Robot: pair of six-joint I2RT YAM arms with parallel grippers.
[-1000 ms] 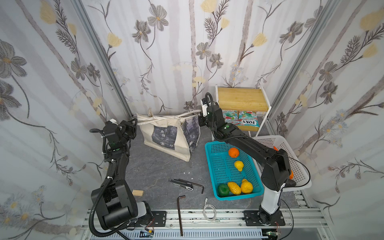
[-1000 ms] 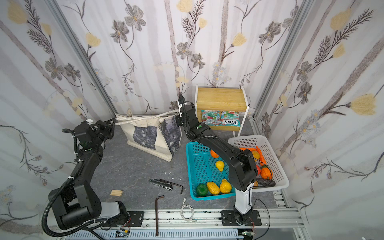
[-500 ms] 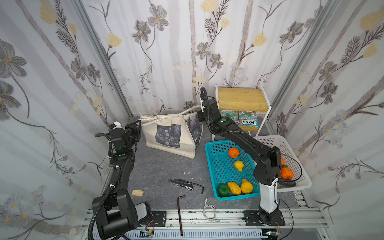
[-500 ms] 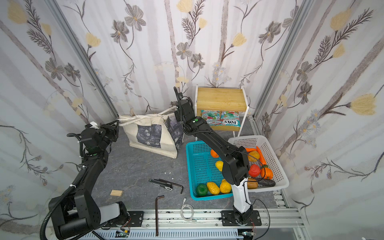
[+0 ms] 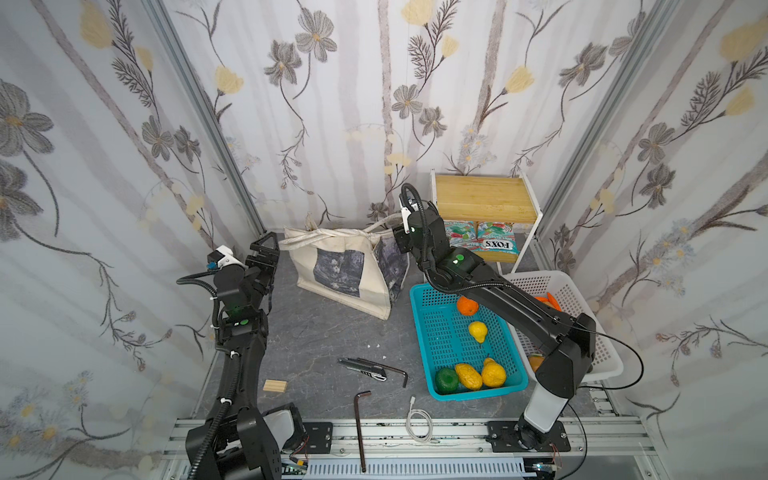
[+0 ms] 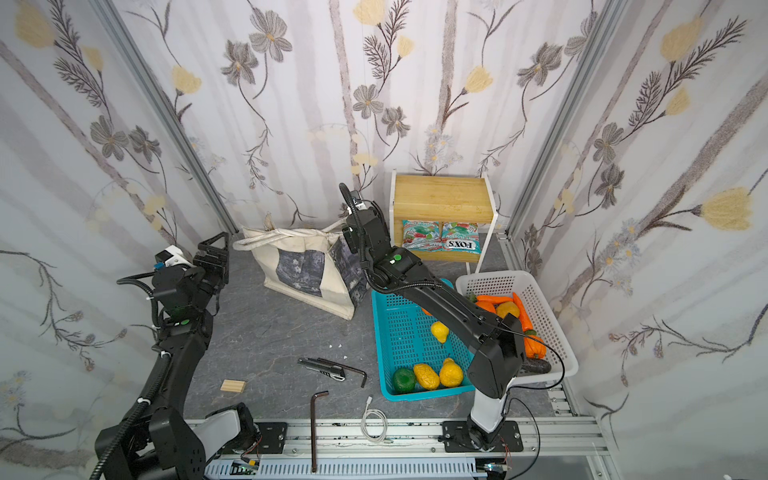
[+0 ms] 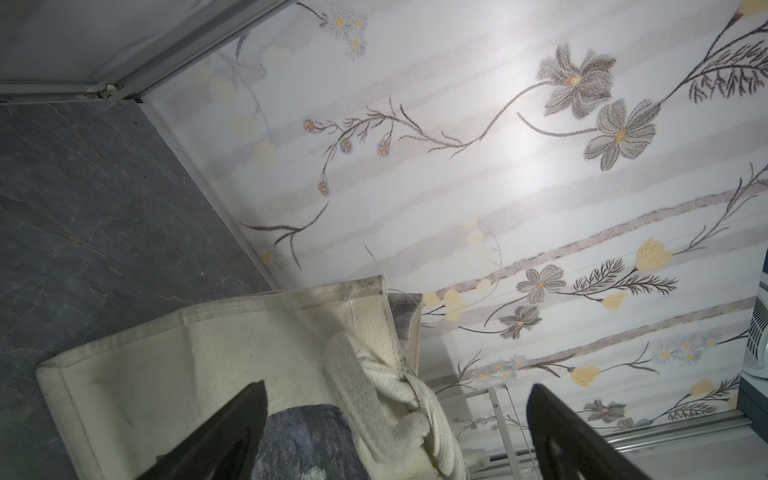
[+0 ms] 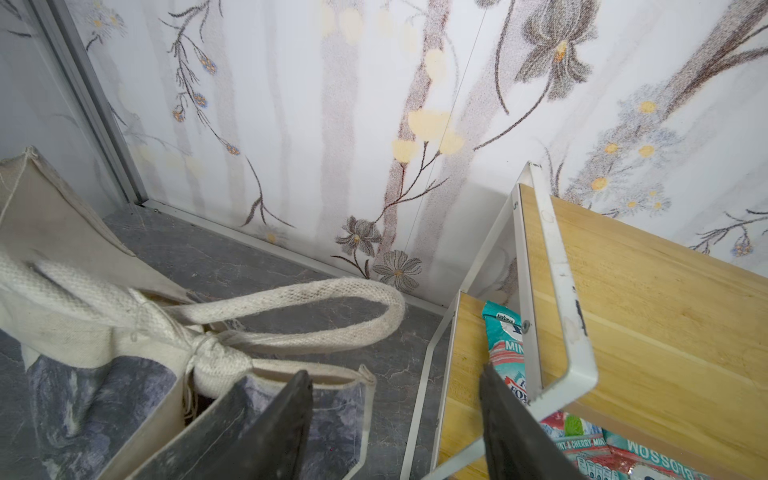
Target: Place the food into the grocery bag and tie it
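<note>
The grocery bag (image 5: 345, 266) (image 6: 303, 268), a cream tote with grey prints, stands near the back wall. Its handles are tied in a knot (image 7: 399, 386) (image 8: 216, 357), and one slack handle loop (image 8: 332, 291) lies behind it. The bag's inside is hidden. My left gripper (image 5: 266, 251) (image 7: 397, 388) hovers open just left of the bag, with the knot in line between its fingers but untouched. My right gripper (image 5: 401, 241) (image 8: 395, 372) is open at the bag's right end, holding nothing. Toy fruit, such as a lemon (image 5: 478, 331), lies in a turquoise basket (image 5: 440, 349).
A white basket (image 5: 582, 316) of carrots and fruit stands right of the turquoise one. A wooden shelf (image 5: 482, 199) with teal snack packets (image 5: 494, 241) is close beside my right gripper. A hex key (image 5: 359, 424), knife (image 5: 365, 368), wood block (image 5: 275, 385) and cable (image 5: 419, 419) lie in front.
Both grippers have opened and let go of the bag's handles, which were stretched taut between them. The handles now lie slack on the bag, and the left gripper is still near the bag.
</note>
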